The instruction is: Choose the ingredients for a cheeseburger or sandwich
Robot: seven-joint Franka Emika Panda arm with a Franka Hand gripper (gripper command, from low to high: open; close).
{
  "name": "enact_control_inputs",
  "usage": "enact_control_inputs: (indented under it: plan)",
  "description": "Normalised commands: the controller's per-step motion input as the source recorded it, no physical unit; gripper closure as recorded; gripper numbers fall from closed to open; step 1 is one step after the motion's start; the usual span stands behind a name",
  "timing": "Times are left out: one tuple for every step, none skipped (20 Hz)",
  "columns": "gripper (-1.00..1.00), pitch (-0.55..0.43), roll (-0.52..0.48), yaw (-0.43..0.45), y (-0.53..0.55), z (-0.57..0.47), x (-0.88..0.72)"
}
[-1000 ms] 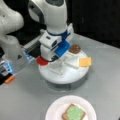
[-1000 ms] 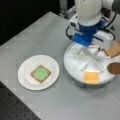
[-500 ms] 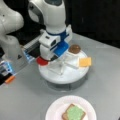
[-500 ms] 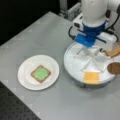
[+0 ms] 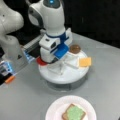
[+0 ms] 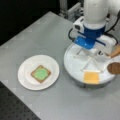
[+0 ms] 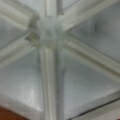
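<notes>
Gripper (image 6: pixel 92 51) sat low over divided tray (image 6: pixel 75 65) hub — jaws hidden, can't tell their state. Cheese (image 6: pixel 91 77) and patty (image 6: pixel 114 68) on tray; toast with lettuce (image 6: pixel 41 73) on plate (image 6: pixel 26 82) — bench's near edge.

The white arm (image 5: pixel 51 17) is bent straight down. Its gripper (image 6: pixel 93 50) is held low over the middle of the round tray (image 6: pixel 75 67).
</notes>
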Motion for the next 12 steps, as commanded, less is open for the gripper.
enact_control_inputs:
  plan:
    - [-1.00,-0.141,-0.086,0.000,0.18,-0.10,-0.03]
    - [-1.00,-0.133,-0.086,-0.011,0.18,-0.09,-0.02]
    - [-1.00,-0.130,-0.081,-0.018,0.18,-0.08,-0.01]
    - [-1.00,-0.123,-0.077,-0.024,0.17,-0.07,0.01]
    - [-1.00,-0.122,-0.080,-0.030,0.17,-0.08,0.03]
    - [-1.00,-0.117,-0.078,-0.036,0.16,-0.09,0.04]
    - [-1.00,-0.112,-0.075,-0.038,0.14,-0.10,0.04]
    - [-1.00,-0.101,-0.072,-0.028,0.12,-0.11,0.04]
    - [-1.00,-0.093,-0.069,-0.026,0.10,-0.11,0.04]
    - [-1.00,-0.086,-0.068,-0.020,0.07,-0.11,0.03]
    - [-1.00,-0.081,-0.069,-0.012,0.05,-0.10,0.03]
    - [-1.00,-0.085,-0.068,0.001,0.03,-0.11,0.03]
